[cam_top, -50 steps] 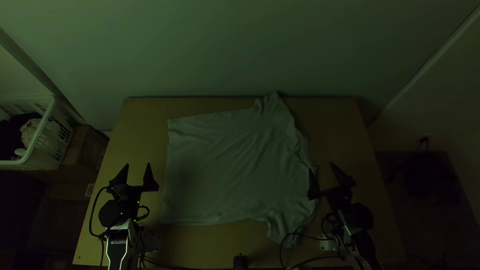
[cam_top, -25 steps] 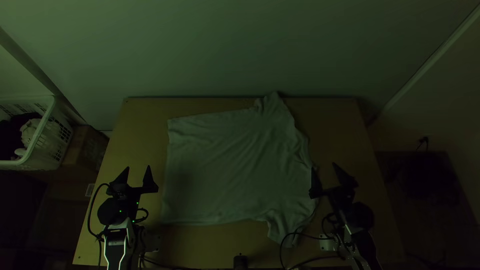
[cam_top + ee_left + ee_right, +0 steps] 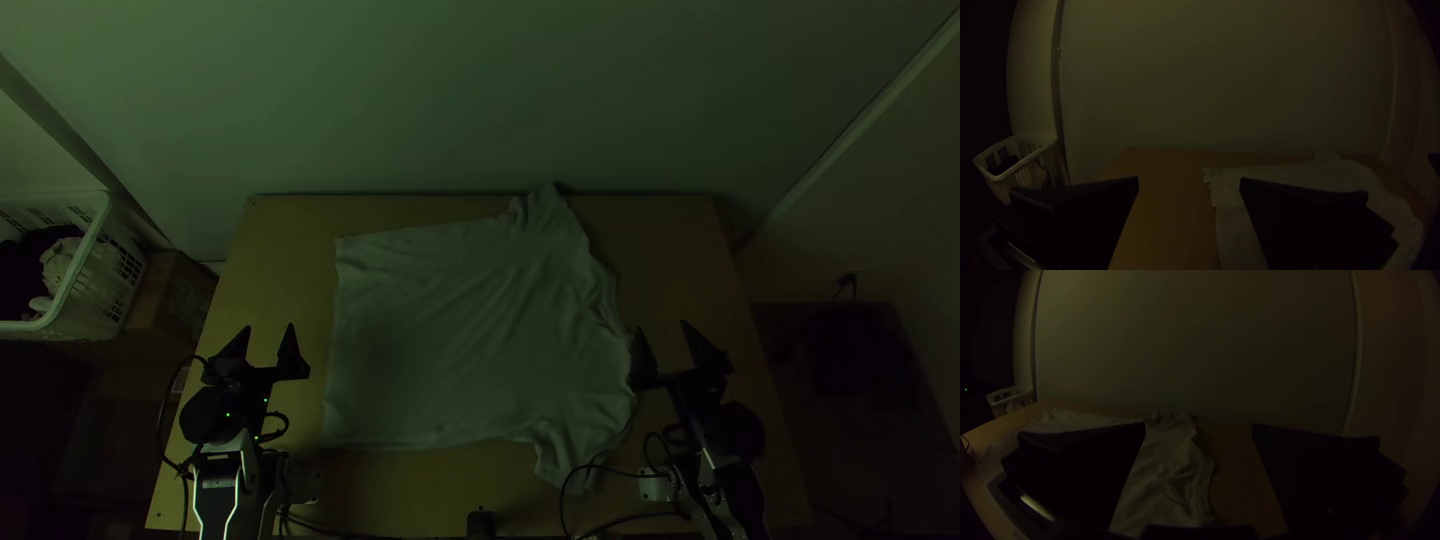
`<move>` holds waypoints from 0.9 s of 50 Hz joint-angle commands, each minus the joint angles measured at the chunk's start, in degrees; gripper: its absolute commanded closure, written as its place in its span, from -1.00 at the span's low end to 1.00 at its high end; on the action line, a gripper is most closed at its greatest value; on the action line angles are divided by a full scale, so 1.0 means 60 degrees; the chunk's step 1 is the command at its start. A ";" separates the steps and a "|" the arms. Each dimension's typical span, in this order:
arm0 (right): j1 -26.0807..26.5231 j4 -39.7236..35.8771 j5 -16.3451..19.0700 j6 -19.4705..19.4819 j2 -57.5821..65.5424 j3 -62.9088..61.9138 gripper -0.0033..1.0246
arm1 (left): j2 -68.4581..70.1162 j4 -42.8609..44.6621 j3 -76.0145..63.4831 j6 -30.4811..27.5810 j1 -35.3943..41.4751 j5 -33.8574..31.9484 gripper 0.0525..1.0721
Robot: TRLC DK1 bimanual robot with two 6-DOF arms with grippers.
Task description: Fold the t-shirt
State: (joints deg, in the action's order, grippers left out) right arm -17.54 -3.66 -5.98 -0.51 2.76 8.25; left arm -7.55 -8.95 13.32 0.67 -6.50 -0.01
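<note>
The pale t-shirt [image 3: 470, 330] lies spread on the table, its straight hem edge toward the left and its collar side toward the right, with light wrinkles. One sleeve points to the far edge, the other to the near edge. My left gripper [image 3: 268, 342] stands open left of the shirt, holding nothing. My right gripper [image 3: 664, 342] is open at the shirt's right edge, one finger beside the collar side. In the left wrist view, the left gripper [image 3: 1189, 184] has the shirt [image 3: 1232, 200] beyond one finger. The right wrist view shows the right gripper [image 3: 1199, 429] and the shirt [image 3: 1165, 470].
A white laundry basket [image 3: 85, 275] with clothes stands off the table's left side, beside a cardboard box [image 3: 172, 305]. Bare wood of the table [image 3: 290, 250] surrounds the shirt. Black cables [image 3: 610, 520] run along the near edge, and a wall rises behind the far edge.
My left gripper has shifted slightly left. My right gripper has moved a little to the right, away from the shirt. The shirt lies as before.
</note>
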 commanded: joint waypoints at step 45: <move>0.0858 0.0566 0.0498 0.0437 1.1668 0.8498 -0.91 | -0.9962 -0.1277 0.8693 0.0797 0.0630 0.0002 -0.91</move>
State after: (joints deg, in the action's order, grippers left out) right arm -12.91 0.75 -3.36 0.32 68.10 55.00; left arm -62.15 -14.68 59.35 3.70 -3.07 0.01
